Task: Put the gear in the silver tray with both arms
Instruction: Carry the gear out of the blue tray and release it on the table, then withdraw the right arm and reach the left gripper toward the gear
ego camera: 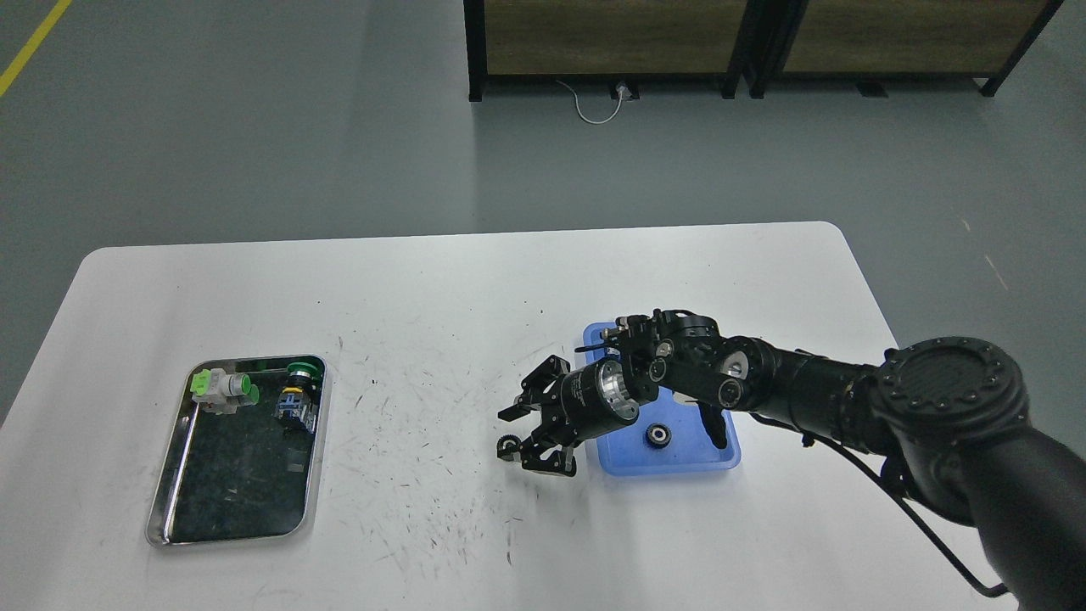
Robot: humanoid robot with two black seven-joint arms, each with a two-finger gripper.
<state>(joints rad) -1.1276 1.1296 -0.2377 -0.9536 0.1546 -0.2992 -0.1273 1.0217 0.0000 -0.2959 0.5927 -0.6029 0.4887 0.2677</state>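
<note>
— Holding anything, that right gripper (519, 433)?
— Its fingers look open beside a small gear (507, 447), just off the blue tray (721, 458).
— The silver tray (174, 475)?
— Near the desk's (441, 280) left edge, well apart.

Gear (507, 447): small, dark, toothed wheel; sits at the lower fingertips of the right claw, just left of the blue tray's left edge; whether it is lifted off the surface cannot be told.
Second gear (657, 435): small black ring-shaped wheel lying flat inside the blue tray.
Silver tray (167, 475): shallow shiny metal rectangle, rounded corners, dark mirror bottom; lies flat on the left part of the surface, well apart from the gear; two small parts occupy its far end.
</note>
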